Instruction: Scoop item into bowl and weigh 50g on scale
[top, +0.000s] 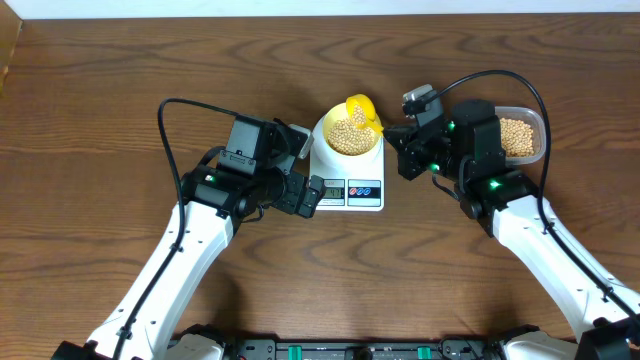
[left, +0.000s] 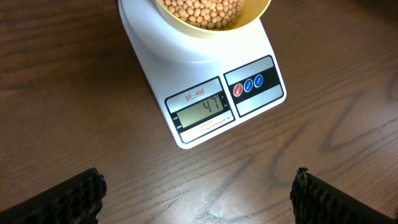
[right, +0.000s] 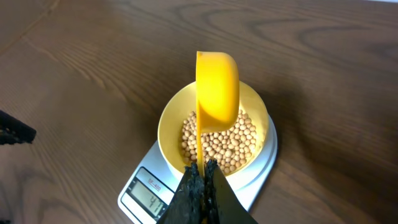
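A pale-yellow bowl (top: 327, 125) (right: 168, 130) (left: 252, 18) stands on the white scale (top: 370, 195) (left: 205, 68) (right: 256, 180). Beige beans (top: 348, 137) (left: 199, 11) (right: 231, 146) fill the bowl's bottom. The scale's display (left: 204, 112) reads 47. My right gripper (top: 397, 135) (right: 203, 169) is shut on the thin handle of a bright yellow scoop (top: 361, 108) (right: 217, 87). The scoop's cup hangs over the bowl, turned on its side. My left gripper (top: 311, 195) (left: 199, 199) is open just left of the scale, high over the bare wood. Nothing lies between its fingers (left: 68, 199).
A clear plastic tub (top: 537, 122) holding more beans (top: 516, 137) stands right of the right arm. The scale's three coloured buttons (left: 249, 86) are at its front. The wooden table (top: 120, 70) stretches to the left and back.
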